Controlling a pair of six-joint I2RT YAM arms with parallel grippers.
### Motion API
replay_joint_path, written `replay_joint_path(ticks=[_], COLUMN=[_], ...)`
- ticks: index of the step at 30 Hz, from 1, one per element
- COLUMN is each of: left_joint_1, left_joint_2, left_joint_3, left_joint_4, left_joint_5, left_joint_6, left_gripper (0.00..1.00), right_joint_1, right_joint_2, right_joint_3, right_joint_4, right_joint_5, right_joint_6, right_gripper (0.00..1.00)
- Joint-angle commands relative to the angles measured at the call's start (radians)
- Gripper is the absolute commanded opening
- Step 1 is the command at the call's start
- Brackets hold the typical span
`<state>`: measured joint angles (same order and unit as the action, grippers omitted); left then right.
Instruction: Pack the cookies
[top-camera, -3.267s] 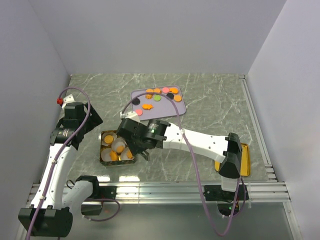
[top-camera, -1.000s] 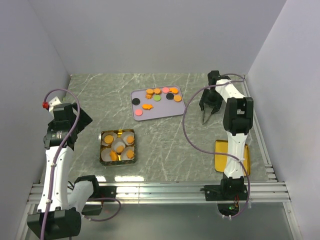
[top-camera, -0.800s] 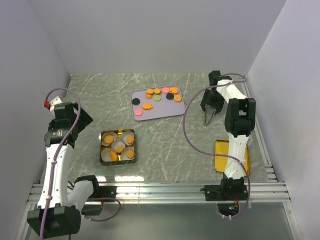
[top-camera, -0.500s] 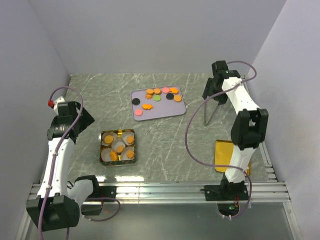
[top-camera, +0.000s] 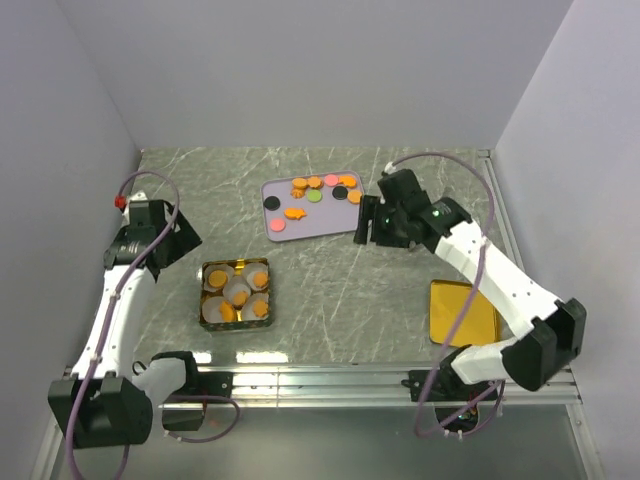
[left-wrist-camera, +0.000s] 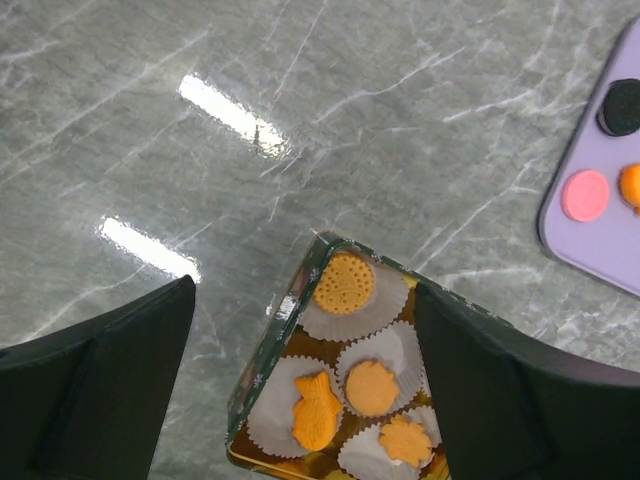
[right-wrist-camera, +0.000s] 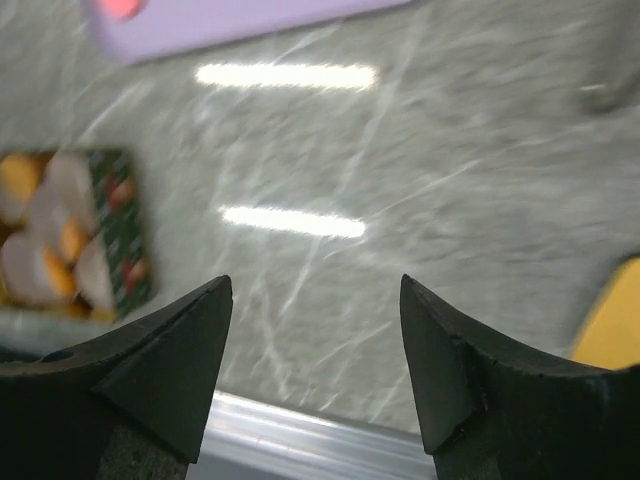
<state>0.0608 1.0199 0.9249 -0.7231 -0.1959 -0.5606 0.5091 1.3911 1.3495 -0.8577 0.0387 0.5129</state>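
Note:
The cookies (top-camera: 322, 190), orange, black, pink and green, lie on a purple tray (top-camera: 335, 220) at the back centre. A green and gold tin (top-camera: 207, 272) with white paper cups holds several orange cookies (left-wrist-camera: 345, 283). My left gripper (top-camera: 178, 238) is open and empty, above and left of the tin; in the left wrist view its jaws (left-wrist-camera: 305, 292) frame the tin (left-wrist-camera: 262, 355). My right gripper (top-camera: 367, 226) is open and empty by the tray's right front corner. The blurred right wrist view shows its gripper (right-wrist-camera: 315, 288) over bare table, with the tin (right-wrist-camera: 115, 240) at the left.
A gold lid (top-camera: 463, 313) lies at the right front, and also shows in the right wrist view (right-wrist-camera: 612, 320). The purple tray's corner with a pink disc (left-wrist-camera: 585, 195) and a black disc (left-wrist-camera: 621, 107) shows in the left wrist view. Walls enclose the marble table.
My right arm has swung from the far right back corner toward the centre, ending beside the purple tray. My left gripper has shifted slightly right. The cookies and tin have not moved.

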Motion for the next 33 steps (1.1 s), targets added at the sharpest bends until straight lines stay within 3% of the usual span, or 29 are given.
replay_joint_path(ticks=[1, 6, 10, 14, 20, 29, 33], left_joint_1=[-0.009, -0.016, -0.053, -0.053, -0.118, -0.121, -0.121], left_joint_2=[0.083, 0.141, 0.167, 0.172, 0.216, 0.328, 0.364], left_joint_3=[0.029, 0.031, 0.034, 0.025, 0.032, 0.045, 0.046], left_joint_4=[-0.009, -0.004, -0.004, 0.013, -0.005, -0.029, -0.029], left_joint_5=[-0.008, 0.021, 0.039, 0.079, 0.032, -0.005, 0.015], left_joint_6=[0.008, 0.021, 0.03, 0.045, 0.03, 0.016, 0.024], left_gripper=[0.99, 0.99, 1.0, 0.99, 0.99, 0.83, 0.69], right_joint_1=[0.078, 0.132, 0.17, 0.184, 0.186, 0.186, 0.184], right_joint_2=[-0.099, -0.214, -0.289, -0.438, -0.573, -0.477, -0.474], right_joint_3=[-0.061, -0.159, -0.15, -0.196, -0.309, -0.19, -0.213], right_joint_4=[0.109, 0.183, 0.169, 0.151, 0.097, -0.02, 0.017], right_joint_5=[-0.036, -0.04, 0.055, 0.197, 0.216, 0.227, 0.182], right_joint_6=[0.074, 0.096, 0.124, 0.277, 0.536, 0.345, 0.285], right_gripper=[0.75, 0.75, 0.75, 0.73, 0.69, 0.7, 0.7])
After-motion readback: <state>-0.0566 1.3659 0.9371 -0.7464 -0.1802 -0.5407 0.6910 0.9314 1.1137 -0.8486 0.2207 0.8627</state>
